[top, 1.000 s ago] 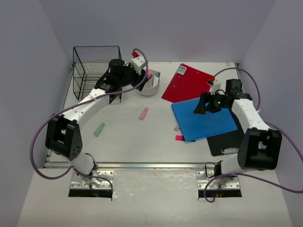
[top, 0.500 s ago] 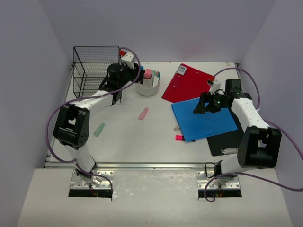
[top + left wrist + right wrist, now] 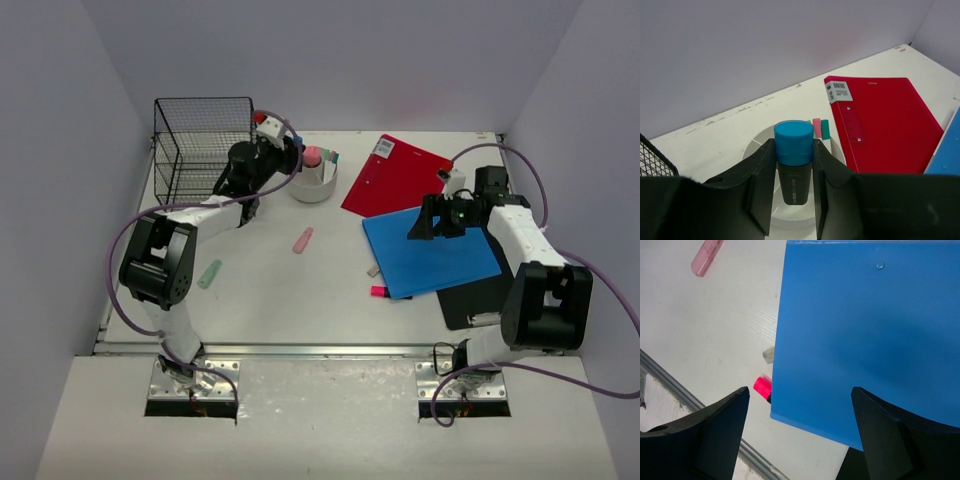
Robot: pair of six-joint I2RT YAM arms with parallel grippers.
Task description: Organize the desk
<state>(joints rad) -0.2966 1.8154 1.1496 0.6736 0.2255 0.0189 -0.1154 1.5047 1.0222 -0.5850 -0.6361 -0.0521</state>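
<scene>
While left pincer (image 3: 792,167) clamps blue-capped marker (image 3: 793,142) over cup (image 3: 315,188), right pincer (image 3: 799,395) gapes above blue folder (image 3: 855,330).

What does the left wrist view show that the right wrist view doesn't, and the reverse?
Left wrist only: the left pincer shut on a blue-capped marker by the white holder, the red folder, a corner of the wire basket. Right wrist only: the right pincer open and empty, a loose pink highlighter, a magenta marker at the blue folder's edge, the metal rail. Both: the blue folder and the desk.
</scene>
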